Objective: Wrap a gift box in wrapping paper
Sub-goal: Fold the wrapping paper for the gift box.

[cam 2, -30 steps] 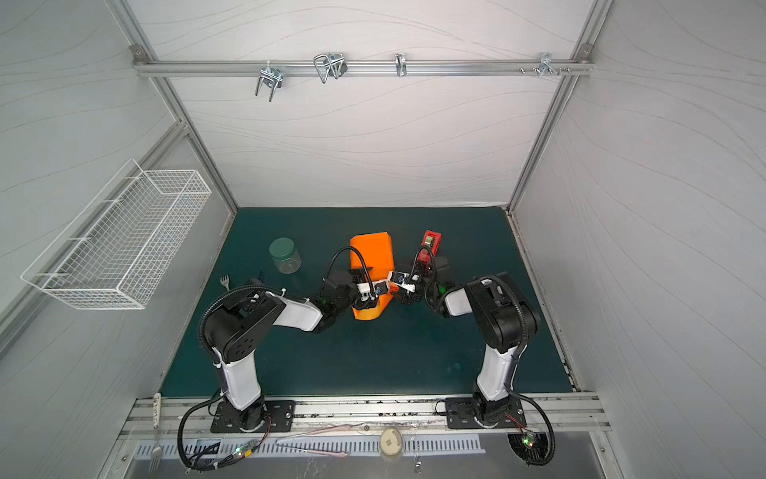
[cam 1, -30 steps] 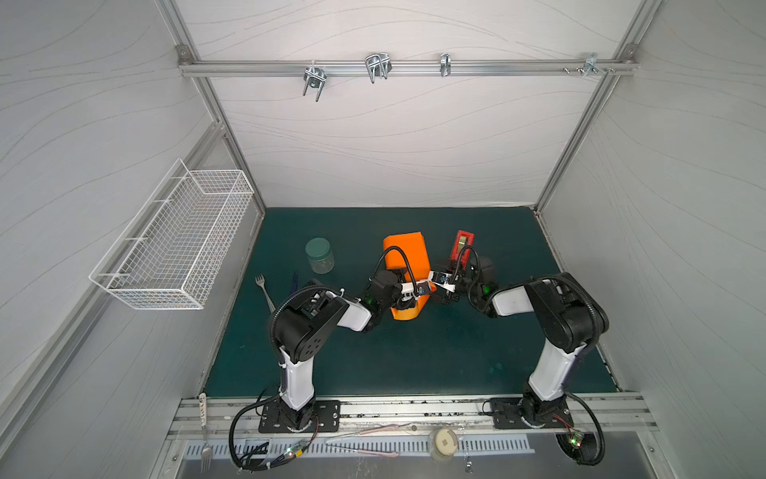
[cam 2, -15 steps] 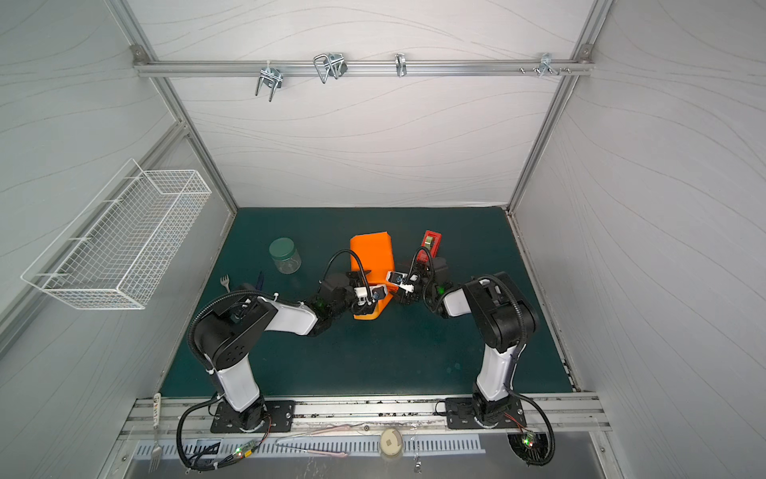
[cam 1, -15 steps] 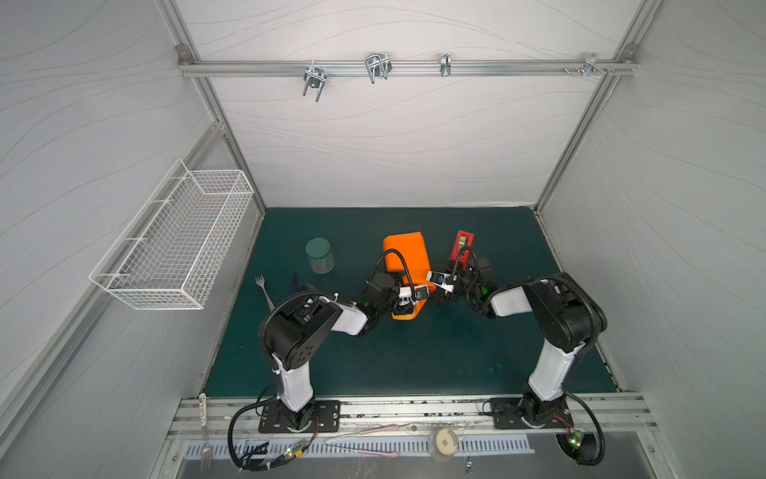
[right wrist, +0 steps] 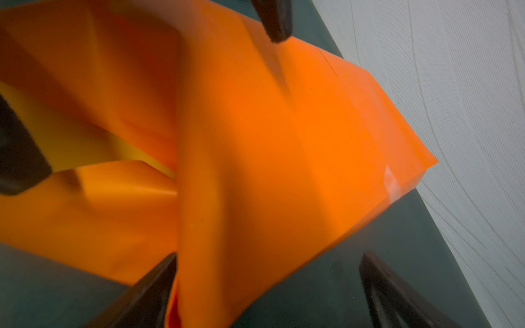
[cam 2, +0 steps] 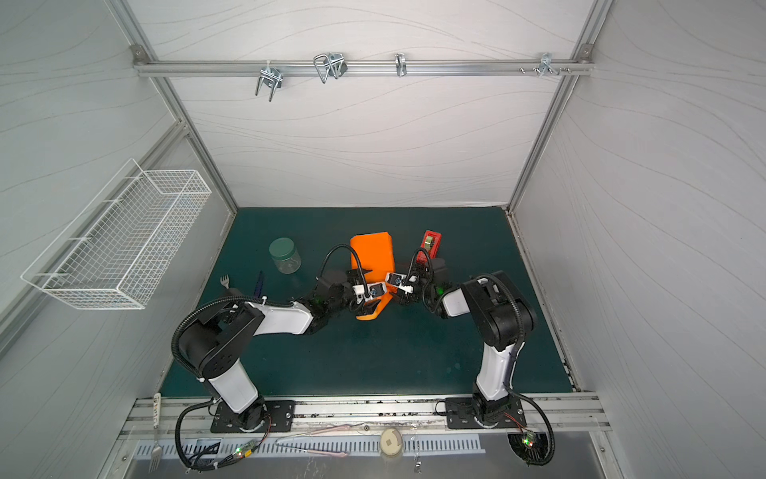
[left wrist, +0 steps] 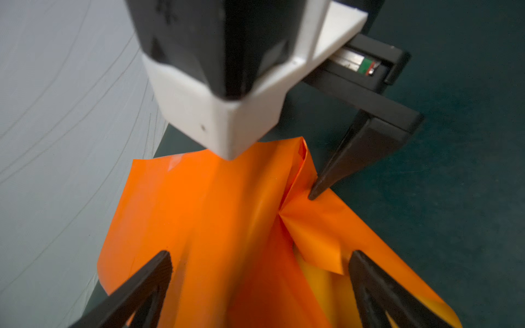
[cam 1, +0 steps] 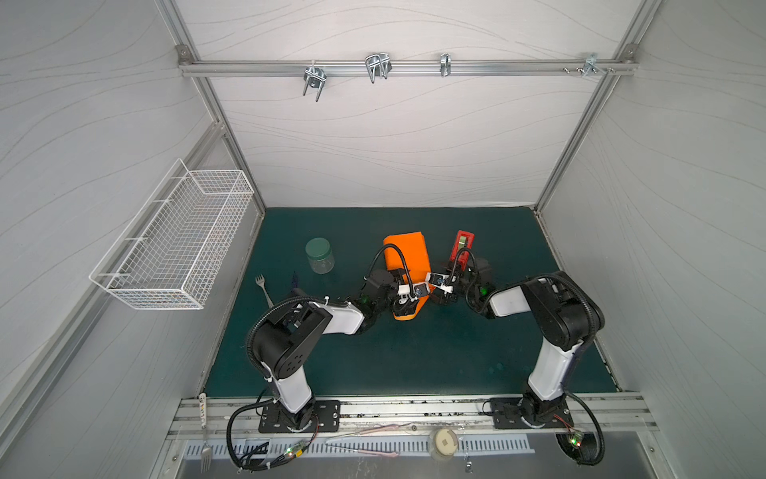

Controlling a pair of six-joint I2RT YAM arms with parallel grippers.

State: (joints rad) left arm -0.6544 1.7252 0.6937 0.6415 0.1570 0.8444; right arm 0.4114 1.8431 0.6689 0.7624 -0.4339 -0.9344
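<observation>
A dark green surface (cam 1: 414, 361) was enclosed by white walls, with a wire basket (cam 1: 174, 244) hung at one side. A jar (cam 1: 319, 255), a fork (cam 1: 263, 286) and a red tape dispenser (cam 1: 463, 244) were laid on it. Mid-surface, the wrapping paper (cam 1: 408, 257) was folded round the gift box (left wrist: 321, 284). Since a second before, the left arm (cam 1: 344, 321) had been lowered and the paper left unmoved. Only in the wrist views was the box's yellow shown, and the left fingers (left wrist: 150, 278) and right fingers (right wrist: 153, 284) were seen spread wide, gripping nothing.
</observation>
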